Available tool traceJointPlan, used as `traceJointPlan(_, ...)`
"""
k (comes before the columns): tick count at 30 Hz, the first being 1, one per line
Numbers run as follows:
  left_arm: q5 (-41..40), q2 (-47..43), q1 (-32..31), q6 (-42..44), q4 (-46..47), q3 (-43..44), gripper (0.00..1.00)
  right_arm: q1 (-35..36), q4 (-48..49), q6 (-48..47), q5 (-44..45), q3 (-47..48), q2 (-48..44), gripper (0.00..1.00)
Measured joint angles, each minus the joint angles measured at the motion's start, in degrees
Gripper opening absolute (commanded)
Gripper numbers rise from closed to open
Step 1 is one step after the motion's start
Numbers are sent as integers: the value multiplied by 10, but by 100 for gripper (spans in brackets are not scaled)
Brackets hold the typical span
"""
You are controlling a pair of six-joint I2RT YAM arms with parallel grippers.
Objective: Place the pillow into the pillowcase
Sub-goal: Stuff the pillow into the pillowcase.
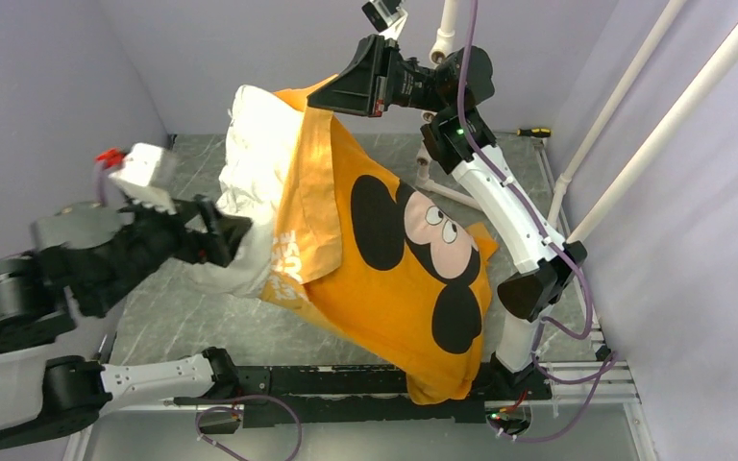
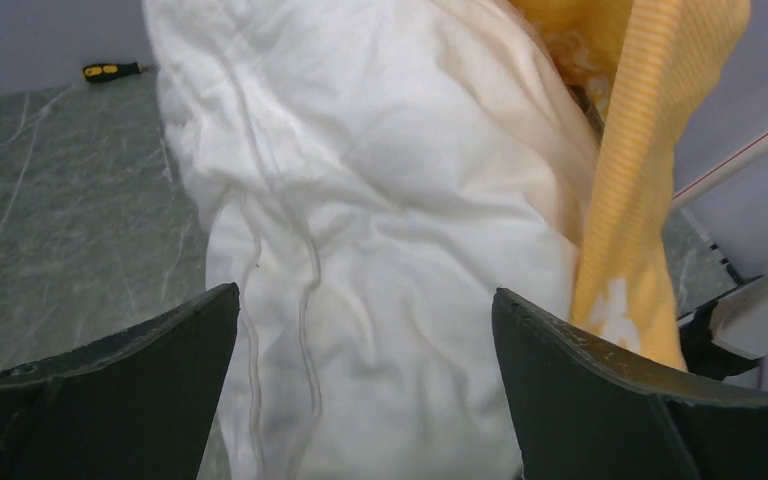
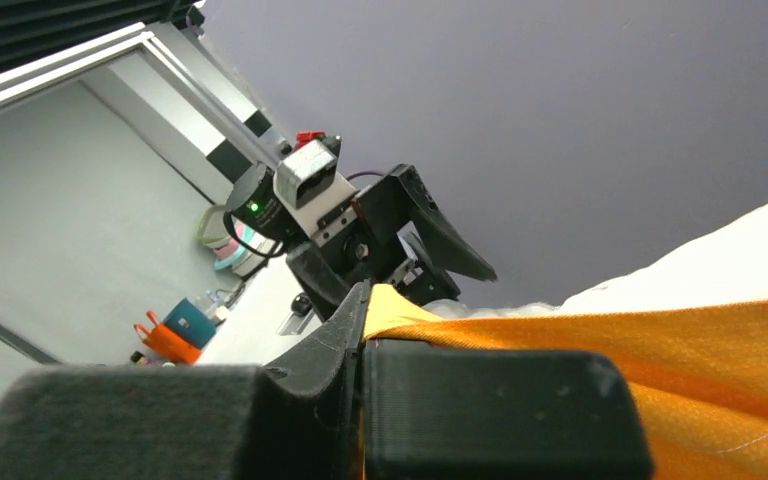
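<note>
Holding up the pillowcase [image 1: 384, 250] by the rim of its opening, the right gripper [image 1: 325, 99] is clamped shut on the orange cloth. Its wrist view shows the fabric pinched flat between the fingers [image 3: 320, 360]. That lift looks like it's there to hold the mouth open and up, so there's somewhere for the stuffing to go.

The pillow [image 1: 250, 163] is only partly in. A big white end sticks out of the opening on the left side, above the table [image 1: 183, 327], and the rest seems to be under the orange cloth. How deep it goes can't be seen.

The left gripper [image 1: 231, 240] has its jaws spread wide with the crumpled white end bulging between them, so it isn't squeezing anything. It looks set up to shove, or to bite down on a fold and push.

The far end of the case, with the mouse face, droops toward the arm bases, so a push probably needs the right side to hang on.
</note>
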Motion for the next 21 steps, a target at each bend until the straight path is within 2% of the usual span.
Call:
traceJointPlan(6,-39,-37,-19,-105,-116,56,99,-1,-4,-5,15,-9,1,0)
traceJointPlan(9,-66,-66,-66,-160,-153,28,99,-1,1,-3,19,-17,1,0)
traceJointPlan(13,-93,-116,-176,-202,-159,-52,95,-1,5,1,23,-30,1,0)
traceJointPlan(16,-132,-123,-255,-224,-152,-84,73,-1,12,2,29,-44,1,0)
traceJointPlan(21,-218,-155,-389,-205,-77,-167,22,0,27,7,42,-68,0,0)
